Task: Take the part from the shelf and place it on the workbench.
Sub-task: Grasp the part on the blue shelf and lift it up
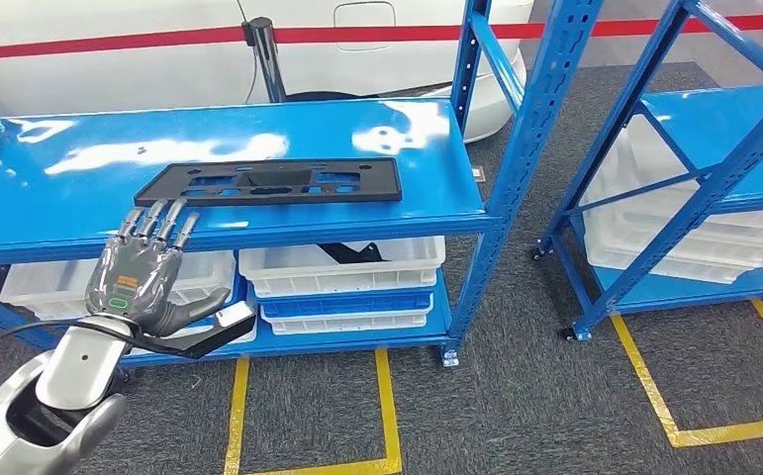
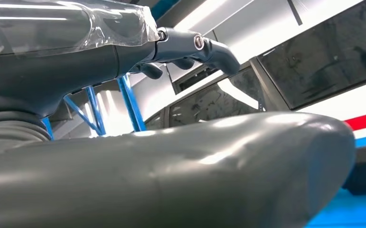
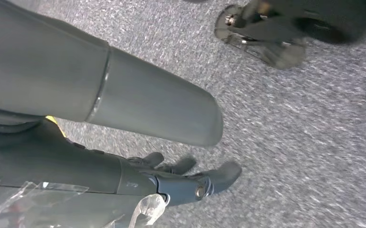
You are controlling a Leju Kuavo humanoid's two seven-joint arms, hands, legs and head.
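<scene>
The head camera looks forward and down onto the blue shelf. The left wrist camera sits close behind its thumb, facing that shelf; the right's faces grey carpet.

The head view is bright and evenly lit from overhead; white glare patches sit on the glossy blue shelf top, strongest toward its left and near its right rear corner; the black part lying there stays matte and crisp, with only faint shadow beneath it; straight shelf posts lean outward toward the frame edges, a wide-lens effect. In the left wrist view the thumb of the left hand is very close and soft, carrying broad pale highlights; the background is overexposed in white bands. The right wrist view is dimmer; the grey carpet is smeared by motion blur.
</scene>
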